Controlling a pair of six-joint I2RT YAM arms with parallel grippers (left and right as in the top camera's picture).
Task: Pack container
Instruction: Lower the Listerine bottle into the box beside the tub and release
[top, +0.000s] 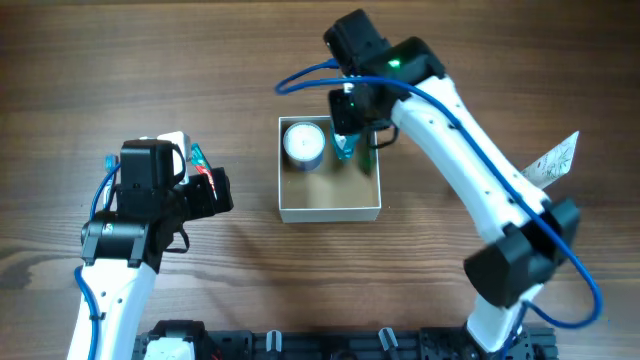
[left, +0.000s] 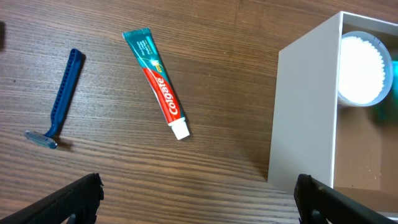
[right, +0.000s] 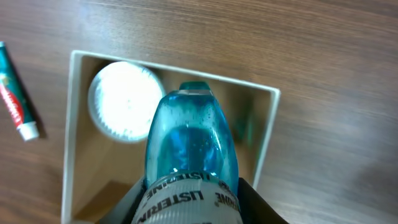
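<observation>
The container (top: 330, 210), a square white-walled box with a tan floor, sits mid-table. A round white-lidded jar (top: 303, 142) stands in its back left corner. My right gripper (top: 350, 120) is shut on a blue Listerine bottle (right: 189, 143) and holds it over the container's back right part (right: 69, 124), above the floor beside the jar (right: 124, 102). My left gripper (left: 199, 199) is open and empty, above bare wood left of the container wall (left: 305, 112). A Colgate toothpaste tube (left: 160, 90) and a blue razor (left: 59, 99) lie on the table ahead of it.
A white patterned packet (top: 555, 160) lies at the right, partly under the right arm. A black rail (top: 330, 345) runs along the front table edge. The toothpaste also shows at the left edge of the right wrist view (right: 15, 93).
</observation>
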